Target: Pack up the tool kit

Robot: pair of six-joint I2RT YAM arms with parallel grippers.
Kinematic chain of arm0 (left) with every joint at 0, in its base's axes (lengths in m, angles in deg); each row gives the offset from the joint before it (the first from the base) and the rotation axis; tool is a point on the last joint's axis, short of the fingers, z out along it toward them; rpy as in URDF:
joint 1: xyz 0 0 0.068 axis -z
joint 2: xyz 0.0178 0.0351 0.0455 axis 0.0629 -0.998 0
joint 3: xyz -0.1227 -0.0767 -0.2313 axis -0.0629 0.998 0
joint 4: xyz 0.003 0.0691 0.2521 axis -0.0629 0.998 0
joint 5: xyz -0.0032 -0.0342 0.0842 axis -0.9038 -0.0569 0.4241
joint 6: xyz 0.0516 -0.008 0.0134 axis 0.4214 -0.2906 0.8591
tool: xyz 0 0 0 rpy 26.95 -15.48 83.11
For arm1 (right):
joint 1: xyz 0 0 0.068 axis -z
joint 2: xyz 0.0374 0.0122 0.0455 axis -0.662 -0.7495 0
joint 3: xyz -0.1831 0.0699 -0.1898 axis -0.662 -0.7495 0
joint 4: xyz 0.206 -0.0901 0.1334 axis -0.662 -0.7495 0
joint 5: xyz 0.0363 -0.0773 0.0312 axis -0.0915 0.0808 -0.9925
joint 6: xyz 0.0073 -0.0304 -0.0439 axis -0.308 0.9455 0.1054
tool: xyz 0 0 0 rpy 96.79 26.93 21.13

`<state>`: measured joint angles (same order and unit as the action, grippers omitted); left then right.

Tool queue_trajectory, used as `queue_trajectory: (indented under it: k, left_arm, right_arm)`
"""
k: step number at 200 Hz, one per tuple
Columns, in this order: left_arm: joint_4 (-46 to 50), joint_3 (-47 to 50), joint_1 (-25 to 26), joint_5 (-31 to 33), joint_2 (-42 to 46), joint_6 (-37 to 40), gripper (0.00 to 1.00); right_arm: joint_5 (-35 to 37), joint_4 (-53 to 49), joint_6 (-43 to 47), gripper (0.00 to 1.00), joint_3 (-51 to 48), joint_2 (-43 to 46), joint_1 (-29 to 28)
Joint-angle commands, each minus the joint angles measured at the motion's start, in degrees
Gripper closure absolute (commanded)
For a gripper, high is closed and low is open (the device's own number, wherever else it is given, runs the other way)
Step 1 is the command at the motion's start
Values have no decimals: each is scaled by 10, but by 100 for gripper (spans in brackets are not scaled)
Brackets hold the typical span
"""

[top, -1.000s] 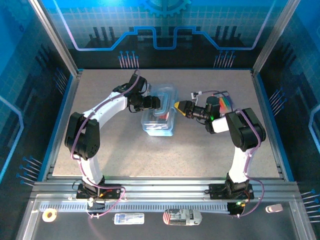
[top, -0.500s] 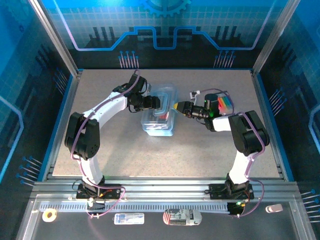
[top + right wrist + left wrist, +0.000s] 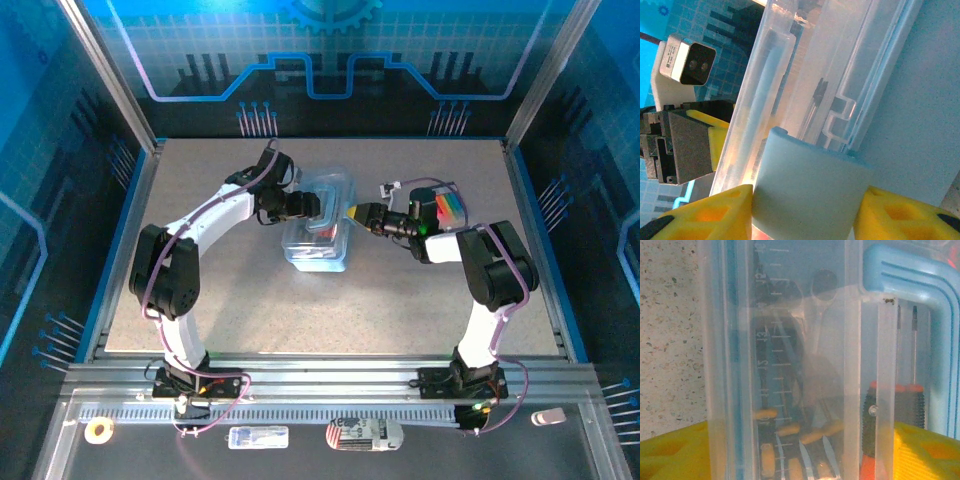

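Observation:
The tool kit is a clear plastic box (image 3: 318, 238) with light-blue latches, lying mid-table. Through its wall I see a ruler (image 3: 774, 365) and a red-and-black screwdriver handle (image 3: 900, 407). My left gripper (image 3: 312, 206) reaches in from the left, and its yellow fingers (image 3: 670, 450) bear on both sides of the box (image 3: 790, 315), so it is shut on it. From the right, my right gripper (image 3: 353, 213) meets the box's edge. A blue latch (image 3: 810, 190) sits between its yellow fingers (image 3: 710, 212), touching both.
A rainbow-coloured item (image 3: 449, 206) lies behind the right arm's wrist. The other arm's gripper and camera (image 3: 685, 65) stand just beyond the box in the right wrist view. Small items, among them a tape roll (image 3: 98, 430), lie on the rail below the table's near edge.
The right gripper has stayed at the box and its jaws have narrowed onto the blue latch. The left arm and the box have stayed still.

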<state>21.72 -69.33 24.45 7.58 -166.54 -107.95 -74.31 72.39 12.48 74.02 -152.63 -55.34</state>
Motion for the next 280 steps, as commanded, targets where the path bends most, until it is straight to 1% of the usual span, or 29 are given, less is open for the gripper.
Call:
queue_trajectory:
  k: [1,47,78,104,131,195,214,251,280]
  left_arm:
    - [62,45,0,46,-57,-4,52]
    - [61,44,0,45,-60,-3,52]
    - [58,46,0,44,-61,-6,53]
    - [58,47,0,42,-61,-7,52]
    - [58,49,1,42,-59,-7,53]
    - [57,47,2,42,-58,-10,53]
    - [58,46,3,41,-61,-10,52]
    - [58,49,5,44,-59,-11,52]
    - [58,47,5,45,-61,-13,52]
  right_arm:
    - [-10,-7,9,50,-15,-25,-7]
    - [-13,17,-6,51,-27,-29,2]
    - [-9,-3,-1,51,-21,-38,1]
    - [-9,1,-5,51,-22,-50,4]
    - [-18,20,-16,48,-27,-58,4]
    - [-24,-4,-2,44,-24,-59,5]
    - [-16,-15,7,44,-25,-57,1]
    - [-4,-48,25,43,-24,-29,3]
    - [-6,-64,27,41,-18,-9,8]
